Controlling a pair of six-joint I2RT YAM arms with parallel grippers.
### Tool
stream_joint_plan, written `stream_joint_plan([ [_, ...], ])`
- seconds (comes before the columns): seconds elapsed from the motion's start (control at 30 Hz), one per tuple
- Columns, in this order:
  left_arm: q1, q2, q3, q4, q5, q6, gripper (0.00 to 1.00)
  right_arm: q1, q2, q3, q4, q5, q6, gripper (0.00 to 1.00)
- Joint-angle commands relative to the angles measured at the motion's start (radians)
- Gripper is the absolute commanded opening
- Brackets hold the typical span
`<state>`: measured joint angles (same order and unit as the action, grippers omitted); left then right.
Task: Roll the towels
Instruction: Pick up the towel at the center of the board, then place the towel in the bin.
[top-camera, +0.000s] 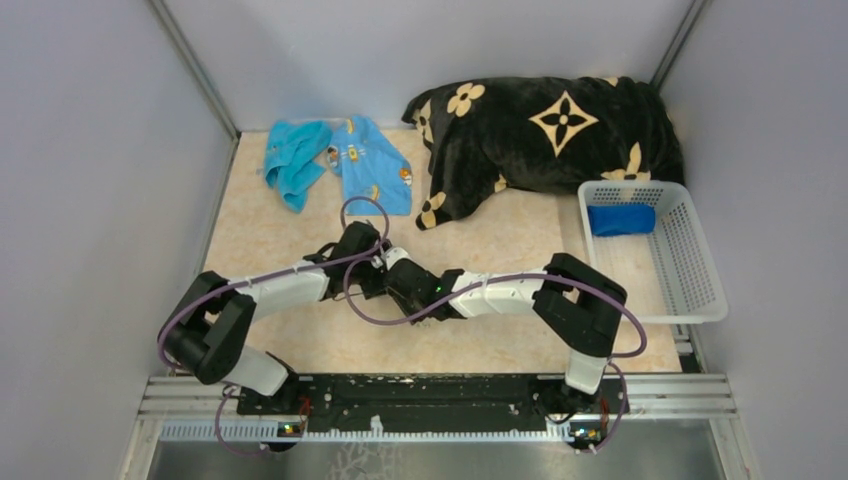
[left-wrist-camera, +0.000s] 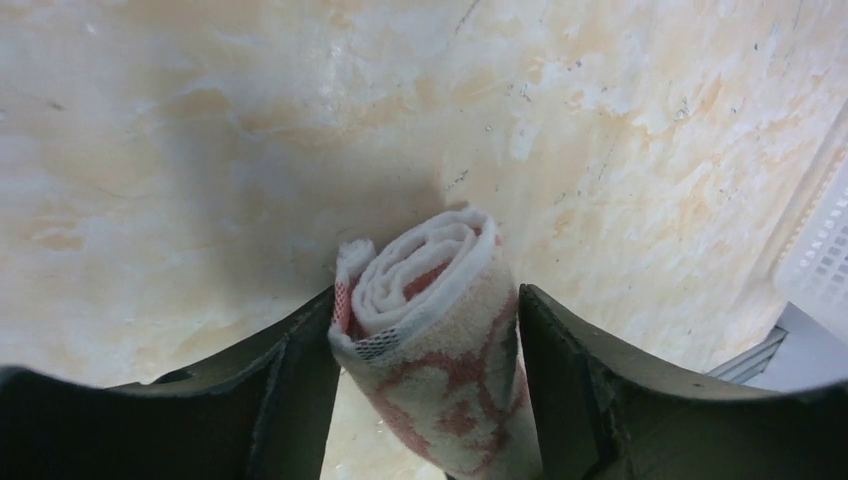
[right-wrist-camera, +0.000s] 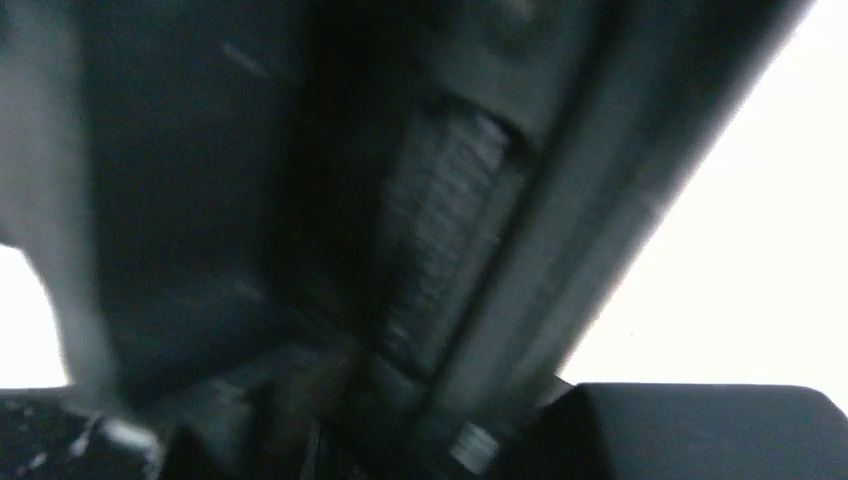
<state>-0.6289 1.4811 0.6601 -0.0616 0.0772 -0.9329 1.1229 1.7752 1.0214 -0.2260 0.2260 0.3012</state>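
Left claw (left-wrist-camera: 428, 298), jaws set wide and opening to let go of a rolled red-and-white towel (left-wrist-camera: 440, 370), at the centre of the overhead view. The right claw (top-camera: 388, 262) is close beside it, nearly shut. This roll looks finished, so the next move likely calls for carrying it, without unwinding, to the white basket (top-camera: 700, 300) at right, which holds a dark blue roll (top-camera: 620, 219); a turquoise towel (top-camera: 292, 160) and a light blue printed towel (top-camera: 372, 165) lie unrolled at upper left.

Dark blue towel (top-camera: 620, 219) lies in the white basket (top-camera: 700, 292); turquoise towel (top-camera: 293, 160) and printed towel (top-camera: 372, 170) sit beside the black blanket (top-camera: 550, 135)
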Motion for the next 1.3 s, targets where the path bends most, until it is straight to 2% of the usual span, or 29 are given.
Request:
stream_joint_plan([
  [0.0, 0.061, -0.013, 0.046, -0.158, -0.066, 0.111, 0.72, -0.02, -0.018, -0.06, -0.142, -0.047, 0.036, 0.25],
  [0.3, 0.271, -0.029, 0.229, -0.236, -0.012, 0.241, 0.77, -0.04, -0.228, -0.113, -0.218, -0.042, 0.023, 0.23],
  [0.5, 0.334, -0.15, 0.28, -0.318, -0.073, 0.35, 0.77, -0.176, -0.414, -0.084, -0.337, 0.036, 0.06, 0.23],
  [0.63, 0.334, -0.272, 0.32, -0.403, -0.171, 0.428, 0.77, -0.357, -0.55, -0.034, -0.44, 0.084, 0.12, 0.23],
  [0.87, 0.337, -0.421, 0.308, -0.382, -0.274, 0.591, 0.81, -0.768, -0.715, -0.001, -0.57, 0.18, 0.196, 0.2],
  [1.1, 0.337, -0.433, 0.258, -0.354, -0.265, 0.653, 0.82, -1.135, -0.765, -0.082, -0.474, 0.177, 0.216, 0.18],
  [1.27, 0.337, -0.439, 0.247, -0.35, -0.251, 0.656, 0.82, -1.373, -0.696, -0.119, -0.357, 0.106, 0.265, 0.18],
])
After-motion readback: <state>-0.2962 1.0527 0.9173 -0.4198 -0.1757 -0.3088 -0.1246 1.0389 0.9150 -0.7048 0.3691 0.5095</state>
